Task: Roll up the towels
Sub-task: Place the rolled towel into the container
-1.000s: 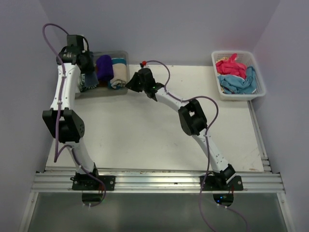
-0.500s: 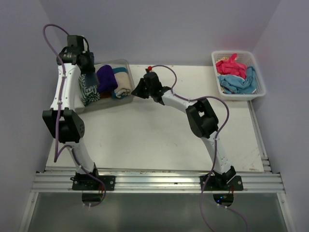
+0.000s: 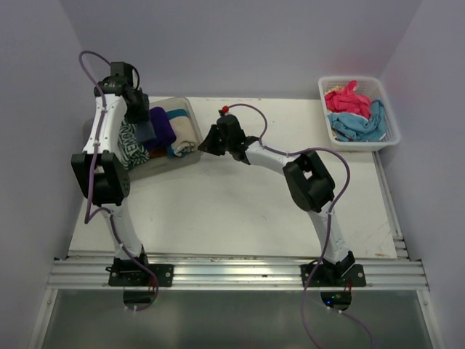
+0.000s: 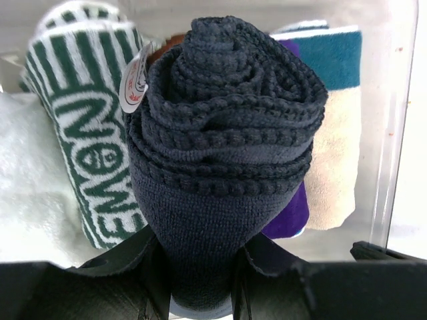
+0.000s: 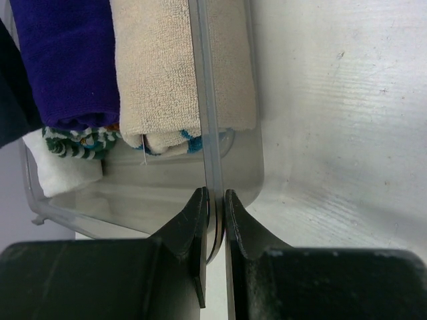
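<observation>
My left gripper [image 3: 139, 116] is shut on a rolled dark navy towel [image 4: 220, 153] and holds it over the clear plastic tub [image 3: 190, 116] at the back left. In the tub lie rolled towels: a green-patterned one [image 4: 80, 133], a deep purple one [image 3: 161, 128], a cream-and-teal one [image 3: 184, 131] and a white one [image 4: 27, 193]. My right gripper [image 3: 205, 144] is shut on the tub's right rim [image 5: 203, 133]; its jaws pinch the thin wall. Pink [image 3: 343, 98] and light blue [image 3: 357, 125] towels lie unrolled in the white lattice basket [image 3: 392, 116].
The white basket stands at the table's back right corner. The tub sits at an angle at the back left, close to the left wall. The white table top [image 3: 240, 211] lies between the arms.
The tub has been drawn toward the front and turned by my right gripper. My left gripper has moved down over the tub with the navy towel.
</observation>
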`<state>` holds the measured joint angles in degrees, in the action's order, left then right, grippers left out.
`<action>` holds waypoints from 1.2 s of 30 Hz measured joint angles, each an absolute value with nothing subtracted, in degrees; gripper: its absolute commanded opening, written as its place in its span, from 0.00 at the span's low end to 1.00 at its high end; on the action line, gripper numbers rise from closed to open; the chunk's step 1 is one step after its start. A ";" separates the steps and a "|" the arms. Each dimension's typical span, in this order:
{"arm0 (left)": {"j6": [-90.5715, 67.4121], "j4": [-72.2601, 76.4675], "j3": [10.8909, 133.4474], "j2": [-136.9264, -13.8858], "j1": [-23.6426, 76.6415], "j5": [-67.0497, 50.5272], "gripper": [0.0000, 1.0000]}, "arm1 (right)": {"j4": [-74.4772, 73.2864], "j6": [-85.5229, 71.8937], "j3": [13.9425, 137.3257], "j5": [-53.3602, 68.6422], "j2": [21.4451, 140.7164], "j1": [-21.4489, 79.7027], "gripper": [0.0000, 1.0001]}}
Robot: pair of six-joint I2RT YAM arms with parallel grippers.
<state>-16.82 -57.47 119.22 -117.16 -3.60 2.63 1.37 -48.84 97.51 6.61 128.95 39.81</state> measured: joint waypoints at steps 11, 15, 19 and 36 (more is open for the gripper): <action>-18.92 -57.58 115.90 -117.08 -10.35 -5.93 0.21 | 2.66 -48.62 95.64 6.55 128.05 40.12 0.10; -18.94 -57.36 116.09 -117.80 -11.86 -8.12 0.21 | 2.63 -48.56 95.64 6.44 128.07 40.16 0.10; -18.94 -57.52 118.10 -121.05 -12.25 -8.60 0.21 | 2.63 -48.49 95.64 5.91 128.07 40.34 0.10; -18.70 -58.89 121.43 -126.78 -10.39 -5.26 0.66 | 2.63 -48.40 95.66 5.02 128.07 41.98 0.12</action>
